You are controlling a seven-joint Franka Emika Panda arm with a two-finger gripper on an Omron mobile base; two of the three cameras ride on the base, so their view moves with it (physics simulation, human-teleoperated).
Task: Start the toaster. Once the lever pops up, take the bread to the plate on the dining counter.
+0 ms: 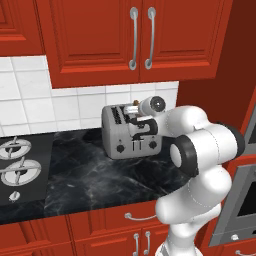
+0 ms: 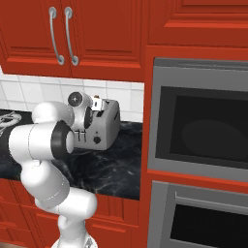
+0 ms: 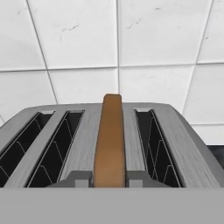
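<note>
Gripper (image 3: 109,180) above the toaster (image 3: 109,131), jaws clenched on the bread (image 3: 110,140), which stands on edge in the third slot from the left in the hand view. The slice's top edge sits squarely between the two fingertips (image 3: 76,178), one tip against each face. The step in hand appears to be the lift: draw the slice straight up along the slot, without tilt, so the crust clears the slot walls before any sideways travel toward the plate. Toaster on the black counter (image 1: 90,175), against the white tiles (image 1: 30,105)

Silver four-slot toaster (image 1: 122,132) on black counter against tiled wall, tan bread (image 3: 110,140) upright in third slot
</note>
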